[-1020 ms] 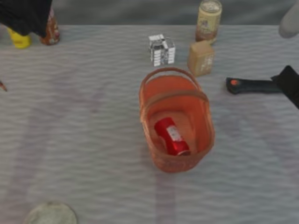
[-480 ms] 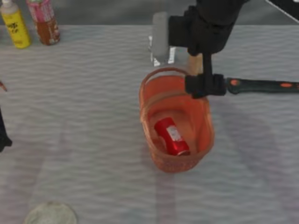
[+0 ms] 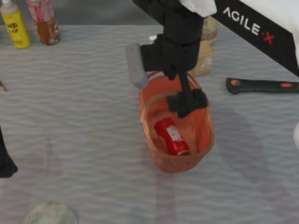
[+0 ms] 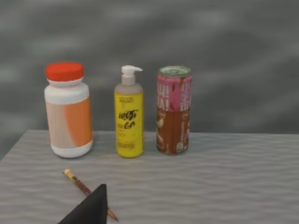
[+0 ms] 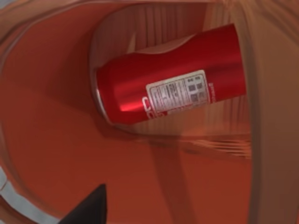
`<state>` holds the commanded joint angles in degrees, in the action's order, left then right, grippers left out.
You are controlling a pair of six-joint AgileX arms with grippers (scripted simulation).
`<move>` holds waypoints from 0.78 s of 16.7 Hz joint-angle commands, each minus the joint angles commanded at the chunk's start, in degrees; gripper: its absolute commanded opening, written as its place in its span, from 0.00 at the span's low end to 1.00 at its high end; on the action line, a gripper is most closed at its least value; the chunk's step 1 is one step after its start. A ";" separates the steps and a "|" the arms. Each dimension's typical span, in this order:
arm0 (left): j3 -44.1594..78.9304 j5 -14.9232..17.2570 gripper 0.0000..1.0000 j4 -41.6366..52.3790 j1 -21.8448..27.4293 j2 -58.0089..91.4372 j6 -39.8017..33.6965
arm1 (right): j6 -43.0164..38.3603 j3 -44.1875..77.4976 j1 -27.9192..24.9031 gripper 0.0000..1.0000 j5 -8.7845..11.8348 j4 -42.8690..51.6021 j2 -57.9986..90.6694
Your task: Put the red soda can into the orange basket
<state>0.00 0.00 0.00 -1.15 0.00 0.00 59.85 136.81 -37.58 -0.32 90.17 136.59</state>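
The red soda can (image 3: 172, 136) lies on its side inside the orange basket (image 3: 209, 135), at the near end, silver end towards the near right. My right gripper (image 3: 187, 100) hangs over the basket's far half, just above the handles, with nothing of the can in it. In the right wrist view the can (image 5: 173, 93) rests on the basket's woven floor (image 5: 56, 116), label up, apart from the gripper. My left arm (image 3: 5, 161) sits at the table's left edge, far from the basket.
A black-handled tool (image 3: 261, 85) lies right of the basket. A yellow pump bottle (image 3: 15, 25) and a pink-labelled bottle (image 3: 43, 21) stand far left, with a red-capped white jar (image 4: 68, 109) and a pencil (image 4: 84, 186). A tan box (image 3: 203, 58) stands behind the basket.
My right arm swung in from the far right and its gripper moved left and nearer, over the basket. My left arm dropped from the far left corner to the left edge. The can stayed put.
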 joint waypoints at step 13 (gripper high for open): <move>0.00 0.00 1.00 0.00 0.00 0.00 0.00 | -0.02 -7.28 -0.04 1.00 0.02 -5.77 -1.51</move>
<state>0.00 0.00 0.00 -1.15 0.00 0.00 59.84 129.53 -37.62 -0.30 84.40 135.07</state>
